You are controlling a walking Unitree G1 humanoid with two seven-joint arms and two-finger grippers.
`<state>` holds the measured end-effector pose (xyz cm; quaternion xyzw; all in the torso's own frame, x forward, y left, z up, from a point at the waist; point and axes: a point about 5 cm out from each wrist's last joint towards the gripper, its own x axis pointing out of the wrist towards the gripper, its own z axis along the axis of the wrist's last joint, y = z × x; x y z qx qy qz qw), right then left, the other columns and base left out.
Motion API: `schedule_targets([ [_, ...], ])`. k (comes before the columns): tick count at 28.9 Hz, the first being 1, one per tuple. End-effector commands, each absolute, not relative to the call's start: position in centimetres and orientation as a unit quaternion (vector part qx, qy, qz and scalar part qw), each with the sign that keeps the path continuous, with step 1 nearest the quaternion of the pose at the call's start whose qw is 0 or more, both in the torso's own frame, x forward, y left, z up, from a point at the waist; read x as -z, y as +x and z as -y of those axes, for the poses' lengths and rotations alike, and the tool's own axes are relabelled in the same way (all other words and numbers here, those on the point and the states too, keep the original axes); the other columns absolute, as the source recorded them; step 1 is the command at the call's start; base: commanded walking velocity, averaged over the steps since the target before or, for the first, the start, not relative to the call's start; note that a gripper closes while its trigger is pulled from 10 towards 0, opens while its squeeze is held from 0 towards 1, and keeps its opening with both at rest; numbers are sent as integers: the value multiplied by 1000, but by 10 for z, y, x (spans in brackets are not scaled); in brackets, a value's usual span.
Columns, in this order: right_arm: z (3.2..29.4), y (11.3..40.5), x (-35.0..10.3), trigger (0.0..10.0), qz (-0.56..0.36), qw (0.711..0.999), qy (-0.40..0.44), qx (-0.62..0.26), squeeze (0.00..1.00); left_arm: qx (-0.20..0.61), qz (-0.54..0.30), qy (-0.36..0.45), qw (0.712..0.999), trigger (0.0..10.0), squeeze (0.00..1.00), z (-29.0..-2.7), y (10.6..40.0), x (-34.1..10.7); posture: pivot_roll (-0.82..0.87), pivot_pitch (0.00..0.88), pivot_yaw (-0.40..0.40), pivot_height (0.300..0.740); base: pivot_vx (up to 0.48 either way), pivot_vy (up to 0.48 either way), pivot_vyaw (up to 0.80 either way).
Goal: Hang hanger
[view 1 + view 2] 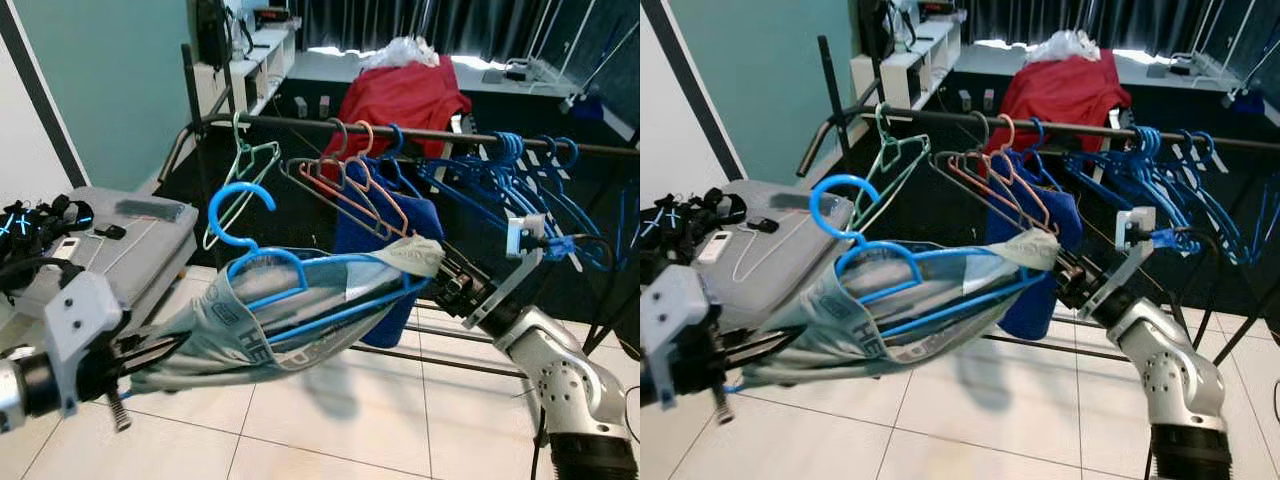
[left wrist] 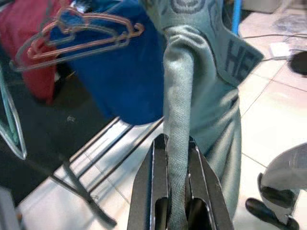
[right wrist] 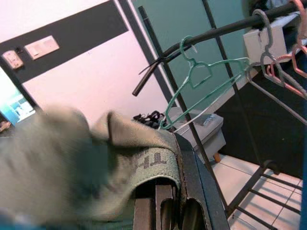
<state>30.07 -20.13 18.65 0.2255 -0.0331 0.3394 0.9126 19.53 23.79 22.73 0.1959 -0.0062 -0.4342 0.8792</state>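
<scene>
Reading "HE" on garment (image 1: 250, 335) waistband, tool-pinched.

The blue hanger (image 1: 262, 262) looks like smooth glossy plastic, and the garment (image 1: 280, 320) stretched over it is soft grey-green knit cloth with a printed waistband. Above it, the rack rail (image 1: 430, 133) is dark matt metal. Thin wire hangers (image 1: 350, 180) hang from the rail. Beneath the rail, floor tiles (image 1: 300, 430) shine, pale and glossy.
</scene>
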Motion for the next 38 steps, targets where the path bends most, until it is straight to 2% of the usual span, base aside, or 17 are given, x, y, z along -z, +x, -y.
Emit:
schedule_targets([
  [1, 206, 304, -187, 0, 36, 917, 235, -321, 0, 444, 3, 214, 870, 10000, 0, -239, 194, -233, 12, 0, -17, 740, 0, 0, 0],
  [5, 206, 304, -184, 0, 32, 915, 246, -317, 0, 425, -8, 245, 871, 10000, 0, -247, 201, -228, 13, 0, -18, 740, 0, 0, 0],
  [9, 208, 304, -179, 0, 19, 916, 255, -309, 0, 439, -3, 248, 863, 10000, 0, -243, 201, -224, 12, 0, -23, 740, 0, 0, 0],
  [13, 206, 310, -161, 0, -38, 924, 258, -281, 0, 510, 62, 165, 842, 10000, 0, -211, 195, -228, 18, 0, -32, 740, 0, 0, 0],
  [15, 204, 311, -159, 0, -47, 924, 256, -280, 0, 515, 72, 153, 840, 10000, 0, -207, 195, -230, 18, 0, -32, 740, 0, 0, 0],
  [16, 195, 307, -155, 2824, -61, 919, 238, -309, 0, 505, 94, 134, 847, 10000, 0, -201, 201, -232, 17, 0, -32, 740, 0, 0, 0],
  [17, 182, 297, -148, 10000, -89, 908, 198, -359, 0, 481, 127, 106, 861, 10000, 0, -198, 210, -235, 16, 0, -30, 740, 0, 0, 0],
  [18, 182, 297, -148, 10000, -89, 908, 198, -359, 0, 481, 127, 106, 861, 10000, 0, -198, 210, -235, 16, 0, -30, 740, 0, 0, 0],
  [21, 162, 277, -131, 10000, -149, 877, 143, -434, 0, 430, 193, 27, 881, 10000, 0, -192, 227, -242, 12, 0, -28, 740, 0, 0, 0],
  [22, 162, 274, -129, 10000, -156, 874, 138, -440, 153, 416, 213, 5, 884, 10000, 0, -191, 230, -245, 7, 0, -26, 740, 0, 0, 0],
  [24, 162, 274, -129, 10000, -156, 874, 138, -440, 153, 416, 213, 5, 884, 10000, 0, -191, 230, -245, 7, 0, -26, 740, 0, 0, 0],
  [25, 162, 268, -134, 10000, -145, 862, 149, -462, 1000, 388, 241, -27, 889, 10000, 0, -192, 235, -248, 1, 0, -21, 740, 0, 0, 0],
  [28, 162, 265, -141, 10000, -132, 855, 152, -478, 1000, 383, 239, -23, 892, 10000, 0, -193, 236, -246, 1, 0, -21, 740, 0, 0, 0],
  [31, 164, 259, -153, 10000, -113, 841, 145, -510, 1000, 389, 206, 20, 897, 10000, 0, -195, 238, -239, 0, 0, -19, 740, 0, 0, 0],
  [33, 170, 254, -158, 10000, -120, 833, 111, -529, 1000, 395, 133, 124, 900, 10000, 0, -202, 242, -222, 6, 0, -16, 740, 0, 0, 0],
  [37, 174, 249, -158, 10000, -134, 828, 78, -539, 1000, 395, 83, 188, 895, 10000, 0, -209, 244, -210, 5, 0, -14, 740, 0, 0, 0],
  [38, 185, 244, -149, 10000, -181, 827, 9, -531, 1000, 391, 19, 269, 880, 10000, 0, -222, 245, -195, 3, 0, -10, 740, 0, 0, 0],
])
